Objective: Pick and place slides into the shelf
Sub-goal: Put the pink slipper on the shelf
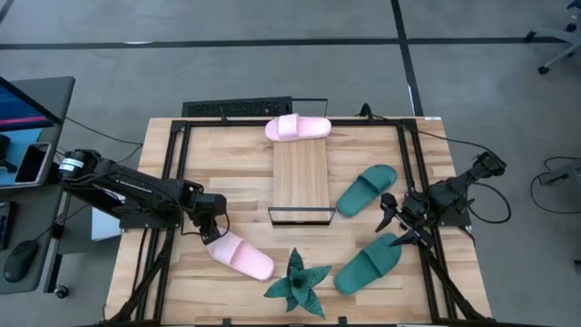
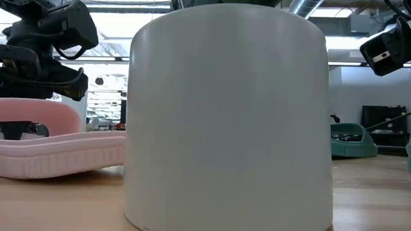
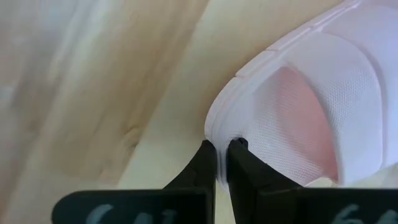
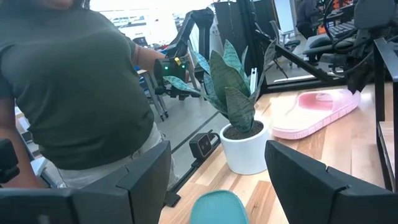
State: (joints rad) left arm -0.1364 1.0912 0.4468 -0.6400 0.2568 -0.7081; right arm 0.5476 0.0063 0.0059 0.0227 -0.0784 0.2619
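A pale pink slide [image 1: 241, 255] lies on the table's near left; the low view shows it [image 2: 58, 151] with its strap at the left. My left gripper [image 1: 212, 229] stands over that left end, pointing steeply down, shut on the slide. A second pink slide [image 1: 298, 127] lies across the far end of the slatted shelf [image 1: 300, 182]. Two teal slides [image 1: 368, 189] [image 1: 368, 263] lie right of the shelf. My right gripper [image 1: 393, 223] hangs open and level between them, touching nothing. Its wrist view shows one teal slide [image 4: 214, 208] just below its fingers. My left gripper pinches the pink slide's thin pale rim [image 3: 222, 134] at its strap end between its two fingers [image 3: 205, 165]. The fingers come from above, slanting in from the table's left. In the low view the slide's sole [image 2: 77, 163] still lies along the table.
A spiky green plant [image 1: 298, 283] in a white pot [image 2: 228, 115] stands at the near edge, right of the held slide, and fills most of the low view. A person in a green shirt [image 4: 74, 93] stands by the table. Black frame rails [image 1: 172, 182] run along both sides.
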